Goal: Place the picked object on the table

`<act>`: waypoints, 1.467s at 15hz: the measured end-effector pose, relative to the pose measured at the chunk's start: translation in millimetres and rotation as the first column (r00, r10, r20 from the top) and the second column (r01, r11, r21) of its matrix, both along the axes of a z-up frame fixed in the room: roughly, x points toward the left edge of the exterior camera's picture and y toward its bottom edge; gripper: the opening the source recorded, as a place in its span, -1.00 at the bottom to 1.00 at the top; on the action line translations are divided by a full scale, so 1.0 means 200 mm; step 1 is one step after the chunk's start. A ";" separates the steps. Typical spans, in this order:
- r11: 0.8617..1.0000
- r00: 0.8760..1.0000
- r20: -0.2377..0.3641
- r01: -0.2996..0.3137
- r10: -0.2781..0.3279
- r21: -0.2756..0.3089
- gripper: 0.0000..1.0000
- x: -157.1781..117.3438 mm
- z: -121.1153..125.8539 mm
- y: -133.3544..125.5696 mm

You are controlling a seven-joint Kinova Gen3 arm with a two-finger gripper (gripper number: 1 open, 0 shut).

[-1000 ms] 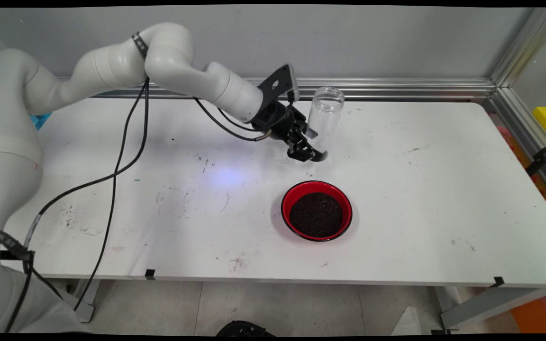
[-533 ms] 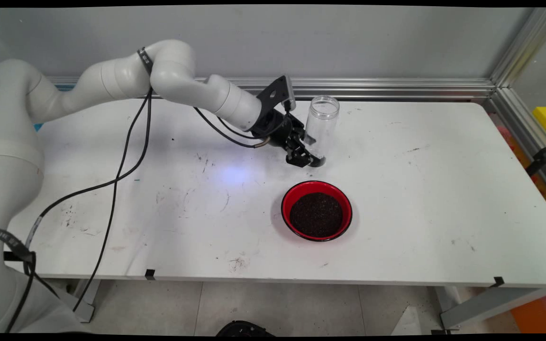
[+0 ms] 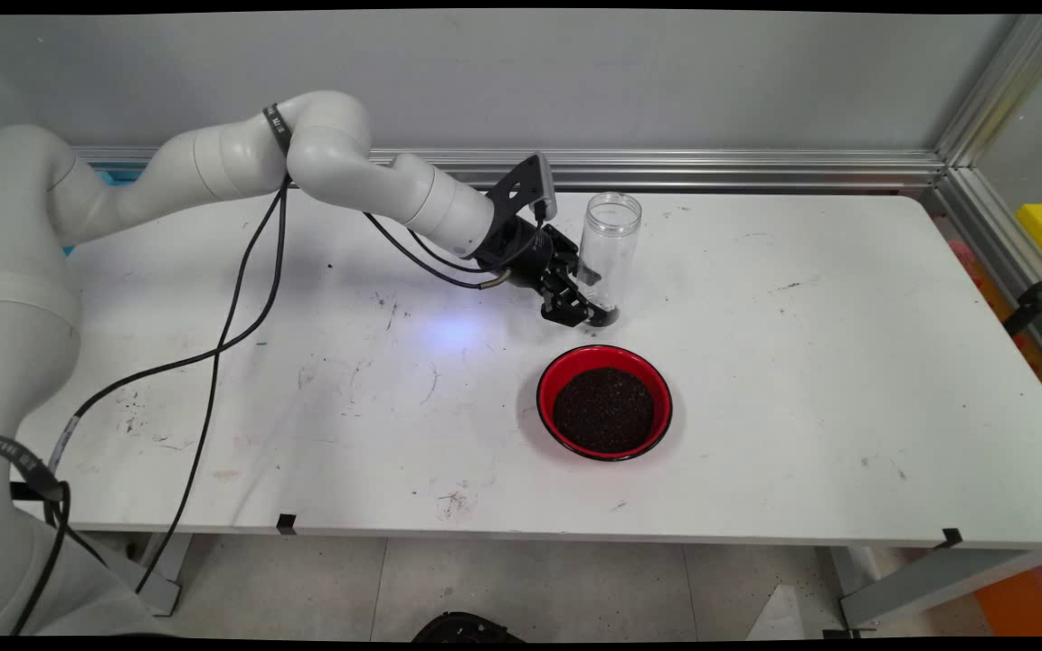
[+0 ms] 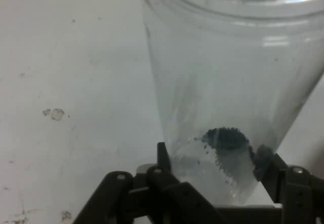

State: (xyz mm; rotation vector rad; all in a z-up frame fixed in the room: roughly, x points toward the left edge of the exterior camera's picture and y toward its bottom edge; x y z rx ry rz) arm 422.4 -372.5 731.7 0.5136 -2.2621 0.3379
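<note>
Since a second ago the clear jar (image 3: 607, 249) has come down and a little left, toward the table (image 3: 847, 362). It stands nearly upright at the table's far middle, its base hidden behind the gripper (image 3: 582, 312), so contact with the table cannot be judged. The fingers pinch the jar's lower end from both sides; a small clump of dark grains (image 4: 226, 139) lies inside it. Just in front sits a red bowl (image 3: 604, 400) of dark grains, apart from the jar.
</note>
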 end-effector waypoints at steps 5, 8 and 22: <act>1.000 1.000 -0.007 0.004 -0.004 0.003 -1.00 0.01 -0.03 -0.01; 1.000 1.000 -0.010 0.005 -0.005 0.005 -1.00 0.02 -0.04 -0.01; 0.999 0.999 -0.013 0.031 -0.031 0.017 1.00 0.02 -0.08 -0.01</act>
